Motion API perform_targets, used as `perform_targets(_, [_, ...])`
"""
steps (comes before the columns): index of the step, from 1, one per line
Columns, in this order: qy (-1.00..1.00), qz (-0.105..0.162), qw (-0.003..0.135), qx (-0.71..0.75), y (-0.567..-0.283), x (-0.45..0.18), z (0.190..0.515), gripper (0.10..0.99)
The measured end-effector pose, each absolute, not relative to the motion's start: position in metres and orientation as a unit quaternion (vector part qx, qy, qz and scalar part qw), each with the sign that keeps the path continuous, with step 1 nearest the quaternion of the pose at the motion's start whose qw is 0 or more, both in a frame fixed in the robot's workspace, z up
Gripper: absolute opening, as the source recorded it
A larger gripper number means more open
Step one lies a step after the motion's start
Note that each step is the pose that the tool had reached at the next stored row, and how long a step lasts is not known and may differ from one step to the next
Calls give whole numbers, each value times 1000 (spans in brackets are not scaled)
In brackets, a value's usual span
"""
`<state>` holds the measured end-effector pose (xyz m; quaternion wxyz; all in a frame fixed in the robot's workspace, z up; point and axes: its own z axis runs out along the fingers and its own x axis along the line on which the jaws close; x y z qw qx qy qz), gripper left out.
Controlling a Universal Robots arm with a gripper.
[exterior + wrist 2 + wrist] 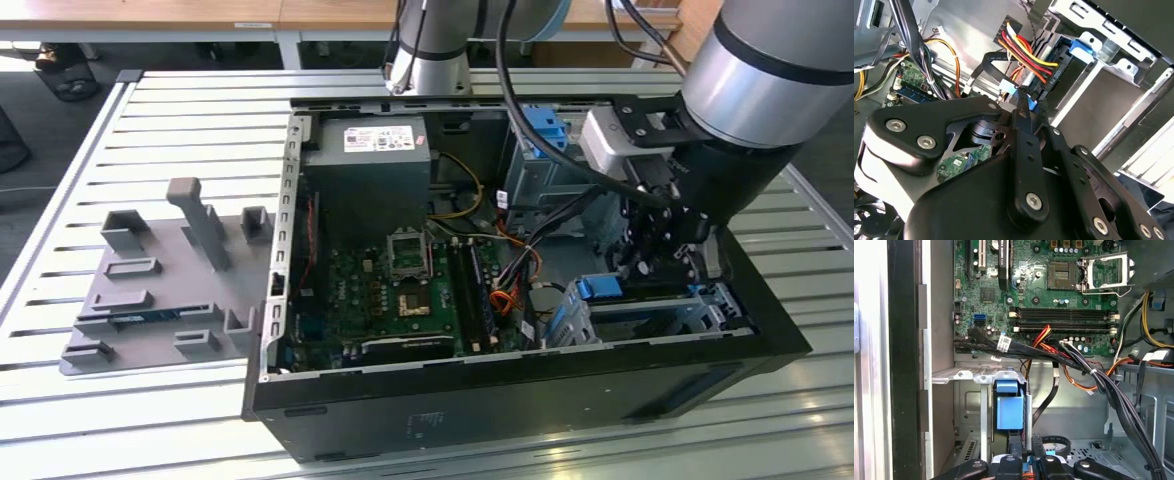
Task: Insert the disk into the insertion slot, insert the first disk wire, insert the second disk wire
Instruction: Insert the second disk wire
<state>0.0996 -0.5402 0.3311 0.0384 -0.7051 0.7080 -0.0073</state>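
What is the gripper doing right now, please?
Gripper: closed on a small blue connector, down inside the computer case near the drive cage.

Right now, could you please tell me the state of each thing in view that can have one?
computer case: open, side panel off
CPU socket: empty, cover swung open
memory slots: empty
gripper: inside the case, shut on blue connector
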Motion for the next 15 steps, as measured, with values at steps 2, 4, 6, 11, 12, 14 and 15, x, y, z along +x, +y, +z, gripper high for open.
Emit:
perform_targets(2, [708, -6, 39, -705, -541, 101, 331, 196])
perform_targets(4, [708, -6, 40, -705, -541, 102, 331, 196])
perform_targets(6, [708, -5, 40, -705, -541, 102, 331, 196])
perform_targets(11, [708, -5, 41, -705, -541, 103, 331, 196])
perform_targets(12, [708, -5, 41, -705, -541, 103, 330, 196])
perform_targets(14, [708, -5, 41, -705, -542, 104, 330, 196])
perform_targets(15, [708, -5, 41, -705, -542, 104, 330, 196])
